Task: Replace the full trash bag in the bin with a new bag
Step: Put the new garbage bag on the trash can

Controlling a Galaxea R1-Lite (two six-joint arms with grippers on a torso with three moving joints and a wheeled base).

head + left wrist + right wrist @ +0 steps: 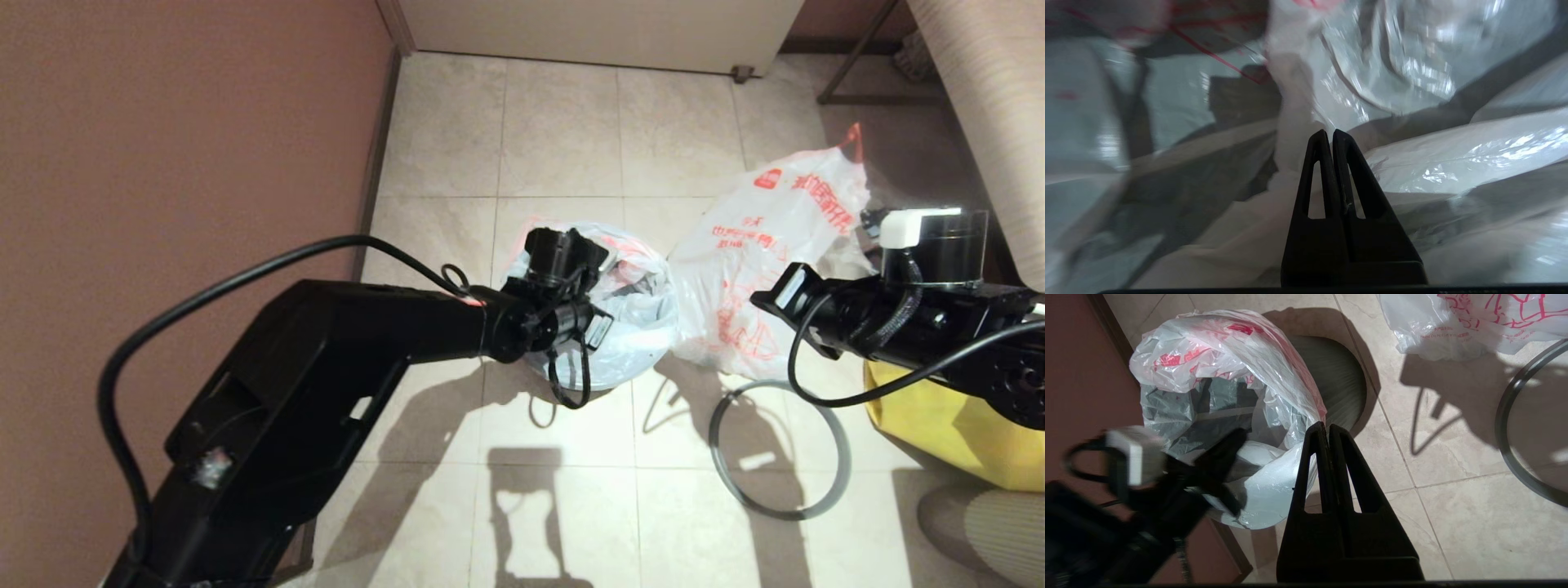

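The new bag (629,318) lines the bin (1331,375) — thin, slippery film, best pinched at its rim. Left end effector (1329,134) and right end effector (1327,428): pressed together, empty.

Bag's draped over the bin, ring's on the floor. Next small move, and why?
Probably spread the new bag over the bin rim with the left gripper, shut inside it. One side of the black wall is bare, and the grey ring lies on the tiles.

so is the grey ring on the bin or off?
Off. The grey ring lies flat on the floor tiles, apart from the bin, whose bag drapes unclamped.
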